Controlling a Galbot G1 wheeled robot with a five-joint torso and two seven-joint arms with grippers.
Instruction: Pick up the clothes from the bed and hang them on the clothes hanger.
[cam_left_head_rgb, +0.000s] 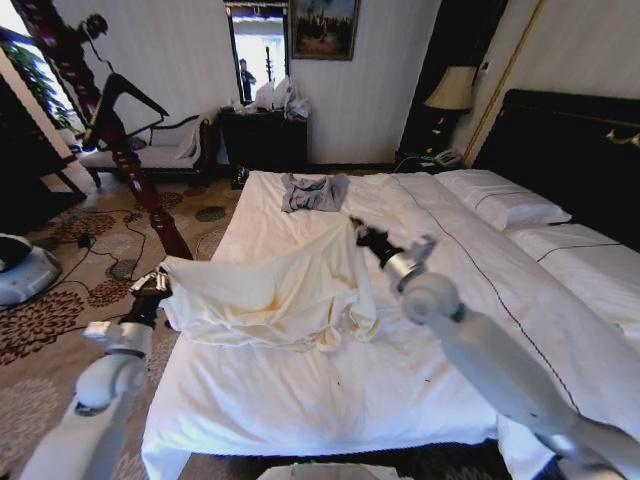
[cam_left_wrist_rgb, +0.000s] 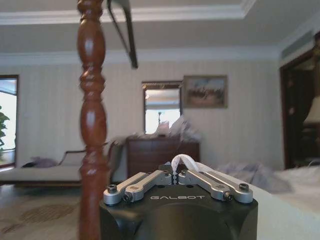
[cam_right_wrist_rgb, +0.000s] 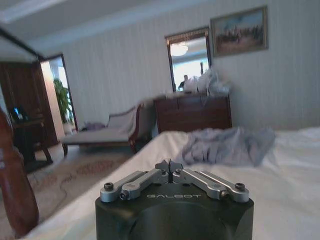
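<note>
White bed (cam_left_head_rgb: 330, 400), dark headboard (cam_left_head_rgb: 570, 150) at 3 o'clock side. Cream shirt (cam_left_head_rgb: 275, 295) bunched at 9 o'clock near the bed's left edge, upper corners raised off the sheet, lower part resting on it. Blue-grey garment (cam_left_head_rgb: 313, 192) crumpled at 12 o'clock near the far end. Two white pillows (cam_left_head_rgb: 505, 205) at 2 o'clock beside the headboard. Patterned carpet floor (cam_left_head_rgb: 60, 310) left of the bed.

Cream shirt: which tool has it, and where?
Both. Left tool pinches the cream shirt at its left top corner; right tool holds the right top corner, lifting it off the bed.
</note>
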